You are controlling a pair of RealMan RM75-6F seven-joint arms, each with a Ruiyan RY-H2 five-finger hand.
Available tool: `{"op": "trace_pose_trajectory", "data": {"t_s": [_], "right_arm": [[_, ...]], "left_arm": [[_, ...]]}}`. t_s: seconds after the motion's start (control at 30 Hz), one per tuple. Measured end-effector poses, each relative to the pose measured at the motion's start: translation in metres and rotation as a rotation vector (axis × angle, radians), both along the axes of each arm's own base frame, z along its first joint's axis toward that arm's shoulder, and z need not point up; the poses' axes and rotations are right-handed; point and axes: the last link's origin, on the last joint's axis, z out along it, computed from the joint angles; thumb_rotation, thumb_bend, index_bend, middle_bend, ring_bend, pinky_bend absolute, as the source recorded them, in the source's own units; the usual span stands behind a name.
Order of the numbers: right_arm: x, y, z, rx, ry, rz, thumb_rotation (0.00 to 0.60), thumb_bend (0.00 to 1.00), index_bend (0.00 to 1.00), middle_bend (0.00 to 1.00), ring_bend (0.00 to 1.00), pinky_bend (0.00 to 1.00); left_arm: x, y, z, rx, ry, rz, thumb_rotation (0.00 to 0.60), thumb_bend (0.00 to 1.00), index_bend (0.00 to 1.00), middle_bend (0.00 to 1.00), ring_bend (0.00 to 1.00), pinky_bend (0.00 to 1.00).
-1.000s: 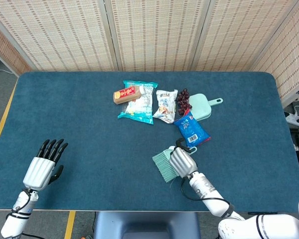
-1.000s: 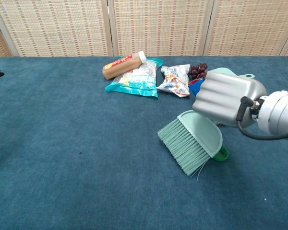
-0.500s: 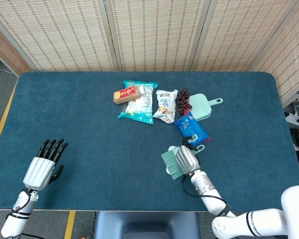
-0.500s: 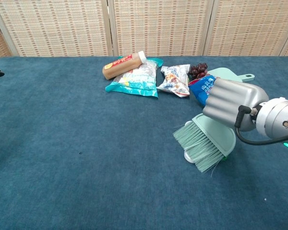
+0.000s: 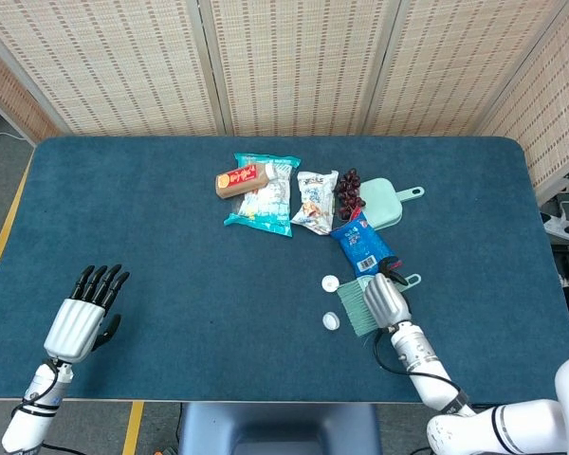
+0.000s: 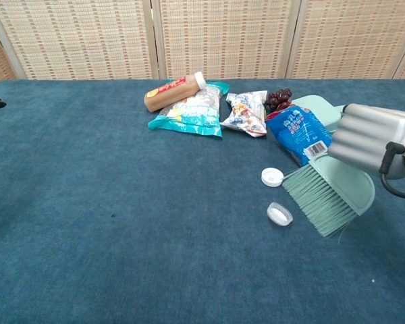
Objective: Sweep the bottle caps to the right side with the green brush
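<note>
The right hand (image 5: 386,299) sits low over the near right part of the blue worktop (image 5: 152,209), fingers wrapped around the green brush (image 6: 331,196), knuckles up (in the chest view only its silver back shows at the right edge). The brush's bristles point toward the left and rest on the cloth. The left hand (image 5: 81,313) lies far off at the near left corner, palm down, dark fingers straight and slightly apart, holding nothing.

Behind the brush, toward the middle of the worktop, a blue snack packet (image 6: 298,133) lies just beside the brush's back edge. Further back come a bunch of dark grapes (image 6: 278,99), a mint green dustpan (image 5: 387,202) with its handle pointing right, a small white snack bag (image 6: 246,112), a teal bag (image 6: 189,113) and an orange bottle (image 6: 172,92) lying on its side across that bag.

Two white bottle caps lie on the left of the bristles: one cap (image 6: 273,177) touches or nearly touches the far corner of the bristle tips, the other cap (image 6: 279,213) sits nearer the camera, just beside the bristles, tilted on its edge. Both are on the bare cloth left of the right hand.
</note>
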Motion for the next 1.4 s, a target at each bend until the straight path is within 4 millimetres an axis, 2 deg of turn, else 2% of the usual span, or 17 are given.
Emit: {"op": "trace_pose_trajectory", "data": {"t_s": [0.3, 0.57, 0.83, 0.93, 1.07, 1.17, 1.27, 1.4], "right_arm": [[-0.03, 0.011, 0.024, -0.037, 0.015, -0.052, 0.6, 0.5, 0.96, 0.9, 0.61, 0.31], [-0.069, 0.023, 0.056, -0.099, 0.02, -0.128, 0.6, 0.5, 0.96, 0.9, 0.61, 0.31], [-0.111, 0.023, 0.079, -0.165, 0.027, -0.222, 0.6, 0.5, 0.96, 0.9, 0.61, 0.31], [-0.119, 0.021, 0.085, -0.183, 0.002, -0.249, 0.6, 0.5, 0.96, 0.9, 0.61, 0.32], [-0.118, 0.018, 0.094, -0.204, -0.081, -0.25, 0.6, 0.5, 0.96, 0.9, 0.61, 0.32], [-0.11, 0.017, 0.101, -0.207, -0.164, -0.22, 0.6, 0.5, 0.96, 0.9, 0.61, 0.32], [-0.095, 0.016, 0.102, -0.185, -0.22, -0.172, 0.6, 0.5, 0.96, 0.9, 0.61, 0.32], [-0.07, 0.014, 0.094, -0.137, -0.293, -0.152, 0.6, 0.5, 0.96, 0.9, 0.61, 0.32]], "left_arm": [[0.0, 0.0, 0.0, 0.0, 0.0, 0.0, 0.6, 0.45, 0.0, 0.0, 0.0, 0.01], [0.0, 0.0, 0.0, 0.0, 0.0, 0.0, 0.6, 0.45, 0.0, 0.0, 0.0, 0.01], [0.0, 0.0, 0.0, 0.0, 0.0, 0.0, 0.6, 0.45, 0.0, 0.0, 0.0, 0.01], [0.0, 0.0, 0.0, 0.0, 0.0, 0.0, 0.6, 0.45, 0.0, 0.0, 0.0, 0.02], [0.0, 0.0, 0.0, 0.0, 0.0, 0.0, 0.6, 0.45, 0.0, 0.0, 0.0, 0.01], [0.0, 0.0, 0.0, 0.0, 0.0, 0.0, 0.6, 0.45, 0.0, 0.0, 0.0, 0.01], [0.0, 0.0, 0.0, 0.0, 0.0, 0.0, 0.6, 0.45, 0.0, 0.0, 0.0, 0.01], [0.0, 0.0, 0.0, 0.0, 0.0, 0.0, 0.6, 0.45, 0.0, 0.0, 0.0, 0.02]]}}
